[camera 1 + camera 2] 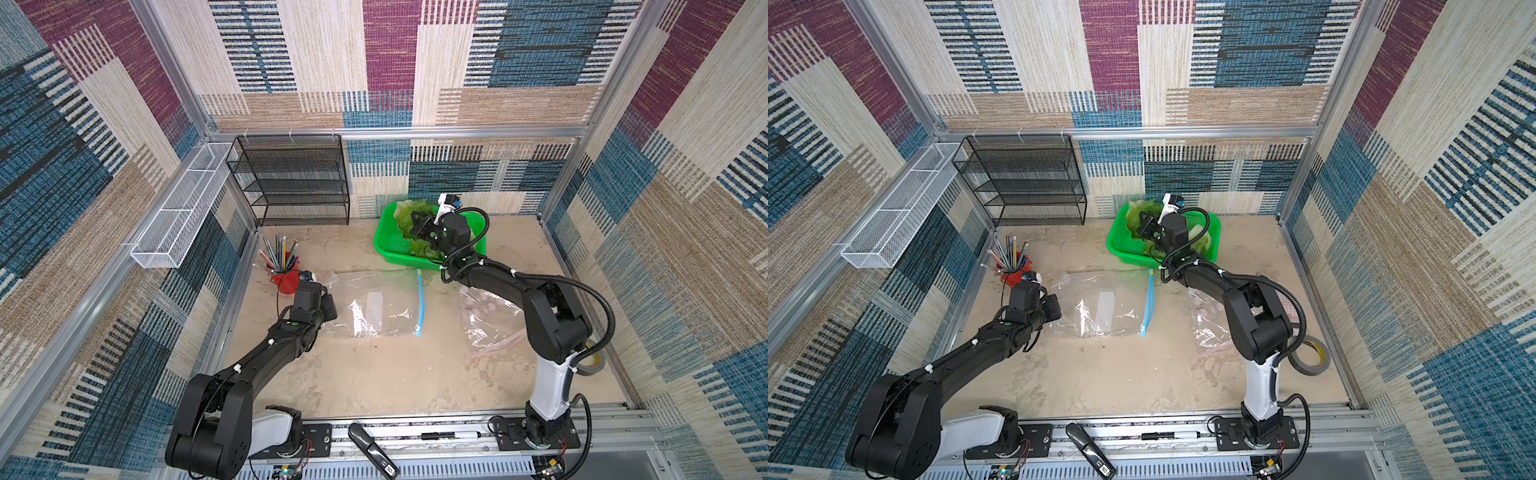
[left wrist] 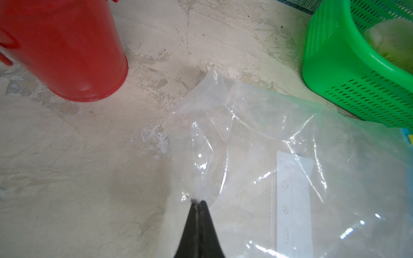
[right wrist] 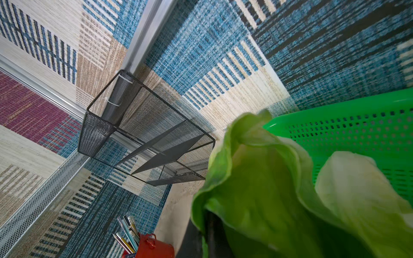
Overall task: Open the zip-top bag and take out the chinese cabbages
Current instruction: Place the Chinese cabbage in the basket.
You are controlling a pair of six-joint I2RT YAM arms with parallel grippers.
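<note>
My left claw (image 2: pixel 197 202): clenched on the left edge of the zip-top bag (image 1: pixel 374 307), which lies flat on the bench (image 1: pixel 374 374).
My right claw (image 3: pixel 209 223): clenched on a leaf of the chinese cabbages (image 3: pixel 257 189).
Cabbages: in the green basket (image 1: pixel 384 245), far of the bag.

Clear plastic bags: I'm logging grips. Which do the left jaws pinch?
The flat clear plastic bag with the blue zip strip: the left gripper's jaws are shut on its edge. The crumpled clear bag beside the right arm lies free.
</note>
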